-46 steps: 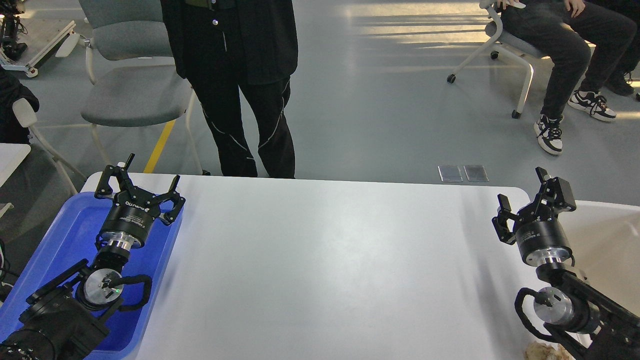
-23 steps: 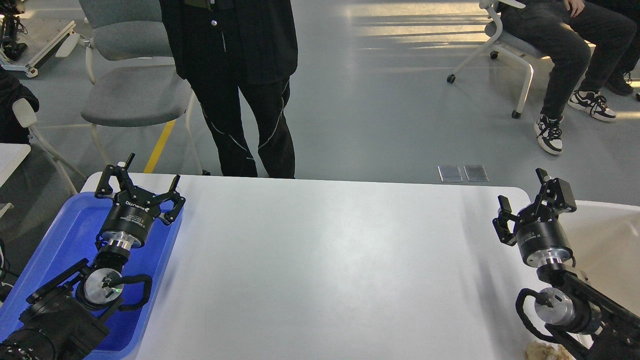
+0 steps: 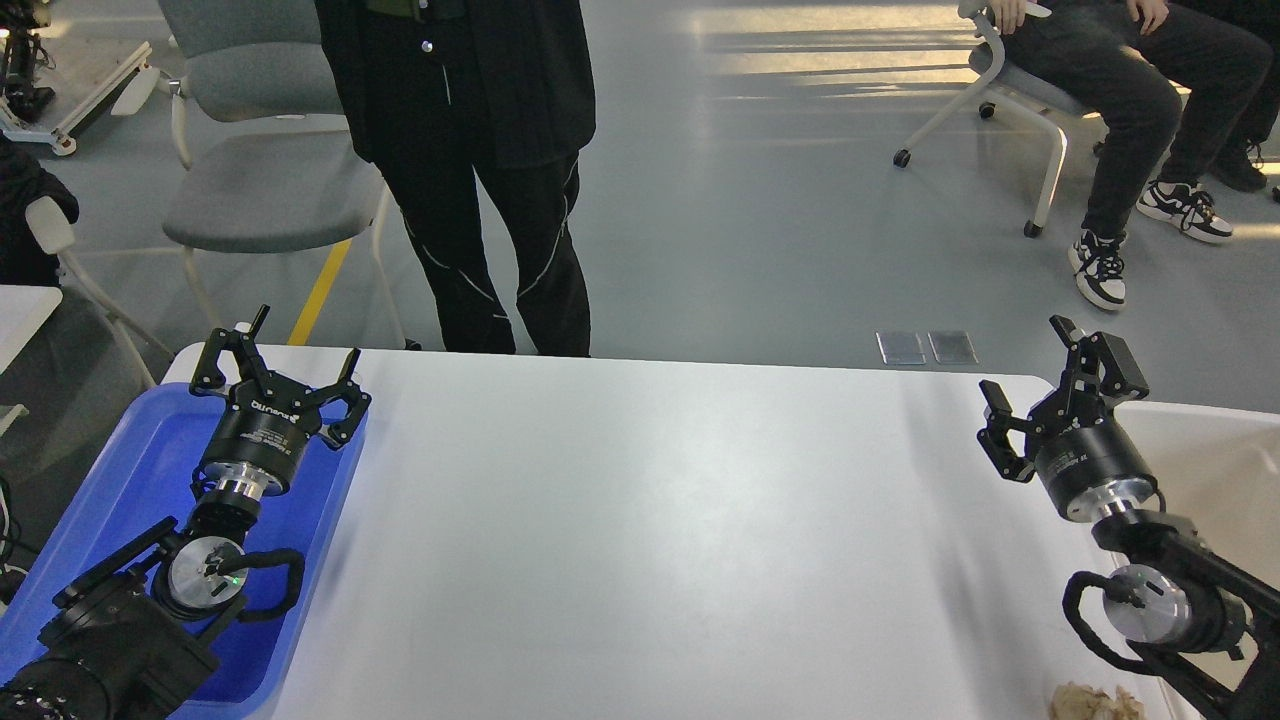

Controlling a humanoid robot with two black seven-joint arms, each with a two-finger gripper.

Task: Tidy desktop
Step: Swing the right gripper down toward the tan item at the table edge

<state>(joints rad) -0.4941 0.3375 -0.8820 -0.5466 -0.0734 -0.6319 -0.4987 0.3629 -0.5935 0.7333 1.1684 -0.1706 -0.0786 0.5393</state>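
Observation:
The desktop [image 3: 640,520] is a wide white tabletop with rounded corners; its surface shows bare between my arms. My left gripper [image 3: 290,345] is open and empty, held above the far end of a blue tray [image 3: 130,470] at the table's left. My right gripper [image 3: 1025,365] is open and empty, held above the table's right edge, next to an off-white bin [image 3: 1220,470]. A crumpled beige piece [image 3: 1095,702] lies at the bottom right edge.
A person in black [image 3: 470,150] stands at the table's far edge. A grey chair [image 3: 260,170] stands at the far left. A seated person [image 3: 1130,110] on a wheeled chair is at the far right.
My right arm has shifted a little to the right and up, with its gripper still open. The left arm has not moved.

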